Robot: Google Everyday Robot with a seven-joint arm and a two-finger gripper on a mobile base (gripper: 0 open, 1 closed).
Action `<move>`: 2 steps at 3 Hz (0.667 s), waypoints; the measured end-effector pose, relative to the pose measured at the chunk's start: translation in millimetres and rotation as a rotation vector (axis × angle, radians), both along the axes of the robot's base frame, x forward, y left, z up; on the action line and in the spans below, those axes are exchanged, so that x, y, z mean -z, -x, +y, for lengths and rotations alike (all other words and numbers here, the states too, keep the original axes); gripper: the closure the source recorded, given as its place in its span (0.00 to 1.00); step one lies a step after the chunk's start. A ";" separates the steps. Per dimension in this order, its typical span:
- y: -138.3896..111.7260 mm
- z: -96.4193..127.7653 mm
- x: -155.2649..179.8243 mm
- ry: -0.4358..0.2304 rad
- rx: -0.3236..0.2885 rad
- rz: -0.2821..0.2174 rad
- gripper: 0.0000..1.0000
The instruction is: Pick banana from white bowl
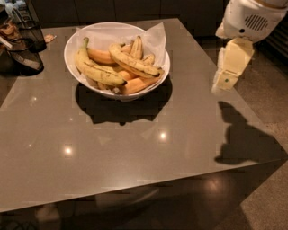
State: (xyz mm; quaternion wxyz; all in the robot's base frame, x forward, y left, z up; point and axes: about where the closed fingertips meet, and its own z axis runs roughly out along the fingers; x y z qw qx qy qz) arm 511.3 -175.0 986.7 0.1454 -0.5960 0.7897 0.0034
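Dark cabinets (135, 9) and a speckled floor (270, 94) are seen behind and to the right of a large, glossy grey-brown worktop (135, 148), on which small ceiling lights are reflected. At the upper right a white robot arm (249, 20) is held above the worktop's right edge, and its shadow is cast on the surface below. A wide white bowl (72, 54) is set on the far half of the worktop, left of centre, and is lined with white paper (155, 38) that stands up along the far rim. Two dark wire-mesh baskets (24, 56) are placed at the far left corner, apart from the bowl. Inside the bowl a heap of fruit is piled. The banana (134, 64), long, speckled brown and blackened at its right end, is laid across the top of the heap, slanting down towards the right rim. A fatter yellow banana (96, 69) is curved along the left side, and shorter orange-toned bananas (137, 84) are tucked beneath and behind. The gripper (224, 83), a cream-coloured piece at the arm's lower end, is pointed downward over the right edge, well apart from the bowl and touching nothing; it is fully open.
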 end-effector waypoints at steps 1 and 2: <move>-13.1 16.2 -11.7 -0.044 -0.012 -0.026 0.00; -35.0 48.0 -25.3 -0.035 -0.059 -0.039 0.00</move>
